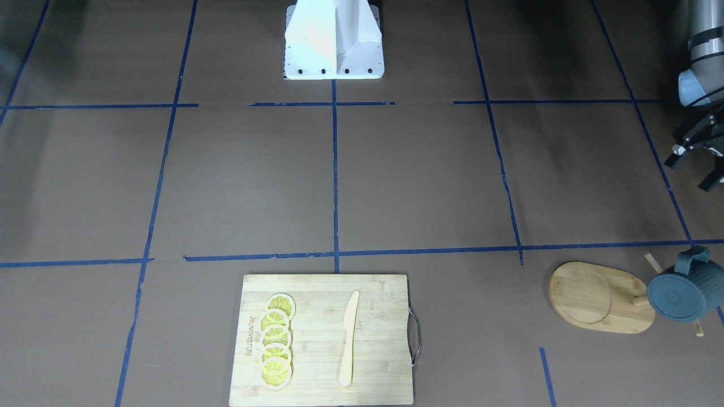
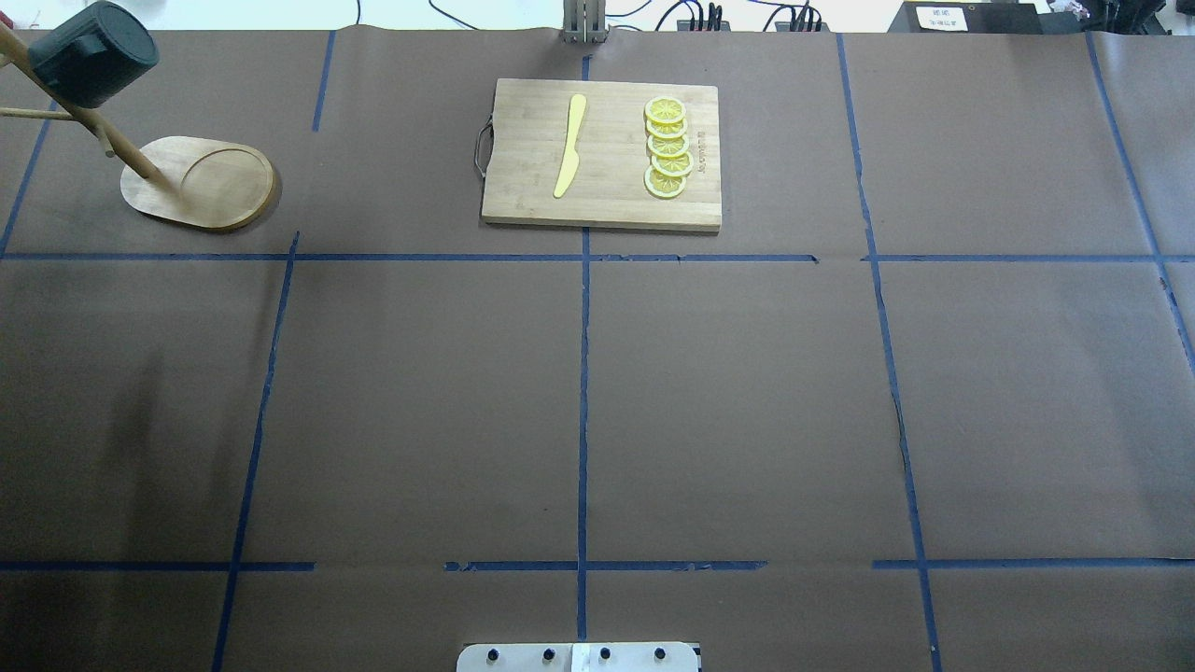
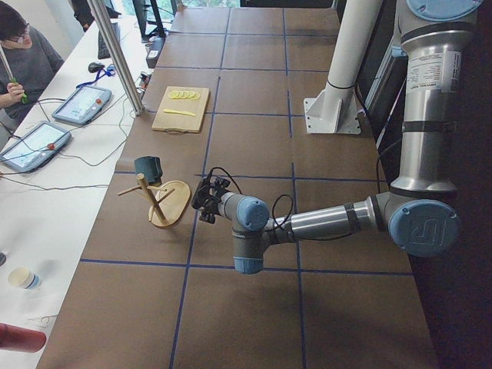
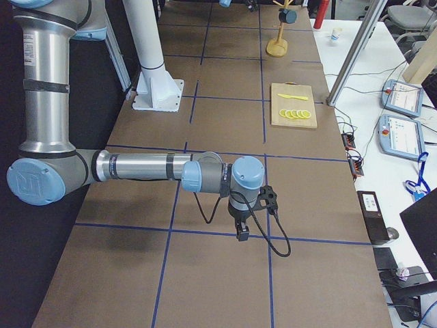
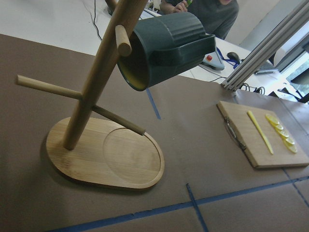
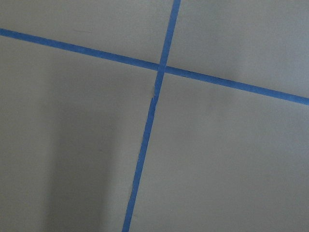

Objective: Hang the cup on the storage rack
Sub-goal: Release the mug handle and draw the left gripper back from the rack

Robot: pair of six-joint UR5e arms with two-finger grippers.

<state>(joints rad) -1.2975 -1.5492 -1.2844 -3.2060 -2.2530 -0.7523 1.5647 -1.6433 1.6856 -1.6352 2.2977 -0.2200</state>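
The dark teal ribbed cup hangs high on the wooden storage rack, off the table, with its yellow inside turned toward the post. Which peg carries it is not clear. Cup and rack stand at the table's far left corner, as the overhead view shows for the cup and the rack base. My left gripper is open and empty, apart from the rack on the robot's side. My right gripper shows only in the exterior right view, and it is open.
A bamboo cutting board with a metal handle lies at the far middle and carries a yellow knife and several lemon slices. The white robot base stands at the near edge. Blue tape lines cross the brown table.
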